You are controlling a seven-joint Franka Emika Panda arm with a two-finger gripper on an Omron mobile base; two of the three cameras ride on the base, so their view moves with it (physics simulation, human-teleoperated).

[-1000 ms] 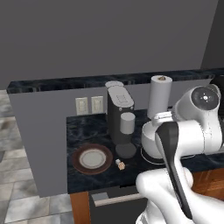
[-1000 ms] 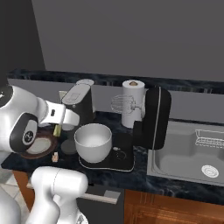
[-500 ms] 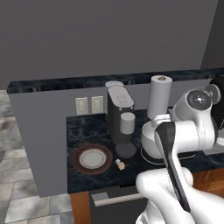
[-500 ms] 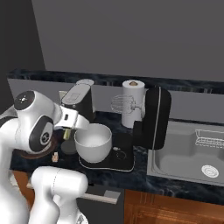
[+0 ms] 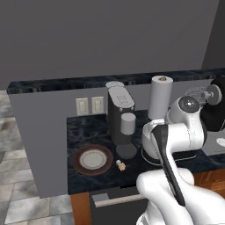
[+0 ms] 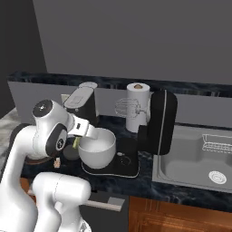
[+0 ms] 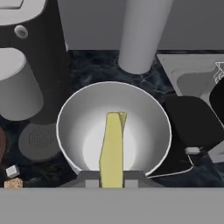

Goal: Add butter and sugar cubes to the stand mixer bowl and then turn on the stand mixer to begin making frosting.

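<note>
Centrally, in the hand view, we see the gripper [image 7: 111, 181] with its jaws drawn narrow on the butter [image 7: 113, 151], which they hold by one end so that the pale yellow stick projects forward over the open mouth of the stand mixer bowl [image 7: 74, 114]. We judge the stick light but soft and somewhat slippery: a firm pinch across its long flat faces suits it, while a squeeze near an end could dent it or let it pivot. The bowl stands on the flat base of the stand mixer [image 6: 158, 122], whose whisk [image 6: 127, 108] is raised above and behind the bowl's rim in the right base view. To the left of the bowl, the sugar cubes [image 7: 12, 177] lie on the dark counter [image 5: 88, 127], apart from the bowl and just beside the brown-rimmed plate [image 5: 92, 159]. Behind the bowl we note a paper towel roll [image 5: 160, 97], with a dark grey coffee machine [image 5: 120, 112] to one side.
</note>
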